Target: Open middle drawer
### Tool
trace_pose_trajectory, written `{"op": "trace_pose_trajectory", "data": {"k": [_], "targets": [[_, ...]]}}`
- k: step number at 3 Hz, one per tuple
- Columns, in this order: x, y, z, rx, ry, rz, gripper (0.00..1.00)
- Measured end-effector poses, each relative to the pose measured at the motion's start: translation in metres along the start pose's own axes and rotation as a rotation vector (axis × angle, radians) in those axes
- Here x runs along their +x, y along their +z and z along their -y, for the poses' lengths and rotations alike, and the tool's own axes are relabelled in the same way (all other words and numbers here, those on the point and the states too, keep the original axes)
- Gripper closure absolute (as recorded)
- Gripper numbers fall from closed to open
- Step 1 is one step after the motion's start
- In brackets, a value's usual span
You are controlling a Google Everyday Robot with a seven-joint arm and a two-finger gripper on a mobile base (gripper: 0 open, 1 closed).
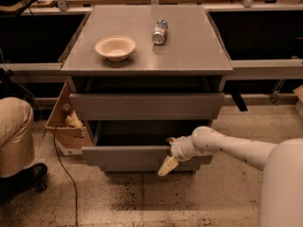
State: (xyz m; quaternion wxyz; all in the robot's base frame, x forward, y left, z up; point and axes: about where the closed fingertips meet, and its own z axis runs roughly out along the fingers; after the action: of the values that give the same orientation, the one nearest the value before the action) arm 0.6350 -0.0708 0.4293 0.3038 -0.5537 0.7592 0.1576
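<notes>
The grey cabinet (147, 41) has stacked flat-fronted drawers. The middle drawer (123, 157) is pulled out toward me, its dark inside showing behind its front panel. The drawer above it (142, 106) also stands slightly out. The lowest drawer is hidden beneath the open one. My gripper (167, 155) is at the middle drawer's front panel, right of centre. It is wide open at the panel's top edge, with one cream finger (167, 166) hanging down the front. My white arm (222, 145) reaches in from the right.
A cream bowl (115, 48) and a lying bottle (160, 31) sit on the cabinet top. An open cardboard box (64, 126) stands at the cabinet's left. A person's leg (14, 136), shoe and a floor cable (64, 174) are at the left.
</notes>
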Motion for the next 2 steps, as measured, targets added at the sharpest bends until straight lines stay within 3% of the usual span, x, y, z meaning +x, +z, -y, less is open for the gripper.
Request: {"op": "trace_pose_trajectory", "data": {"k": [1,2], "targets": [[0.0047,0.0063,-0.034,-0.092,0.045,0.01,0.22],[-0.0001,0.0003,-0.0362,-0.1,0.049,0.011,0.29]]}}
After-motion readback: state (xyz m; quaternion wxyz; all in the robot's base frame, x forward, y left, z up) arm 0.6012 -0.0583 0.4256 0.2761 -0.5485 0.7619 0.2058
